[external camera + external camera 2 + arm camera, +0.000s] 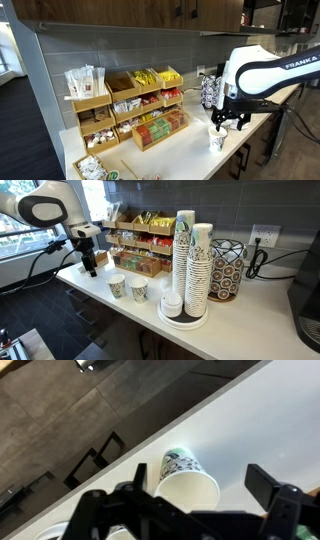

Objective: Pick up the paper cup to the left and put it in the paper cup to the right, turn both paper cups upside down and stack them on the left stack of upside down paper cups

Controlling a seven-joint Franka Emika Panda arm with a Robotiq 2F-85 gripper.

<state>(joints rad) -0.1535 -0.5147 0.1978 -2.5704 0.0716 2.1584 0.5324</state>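
Two small white paper cups with greenish marks stand upright side by side near the counter's front edge, the left cup point(117, 285) and the right cup point(138, 288). In an exterior view only one cup point(217, 138) is clear. My gripper point(88, 264) point(230, 121) is open and empty, hovering above one of the cups. In the wrist view one cup point(180, 465) lies below, between the open fingers point(200, 492). Two tall columns of upside-down cups stand on a round white tray; the left stack point(184, 252) is beside the other stack point(201, 270).
A wooden snack organizer point(140, 238) point(130, 105) stands against the wall behind the cups. A short pile of lids point(172, 304) sits on the tray. A dark wire basket point(227, 268) and a wall outlet with a cable point(262, 236) are past the stacks.
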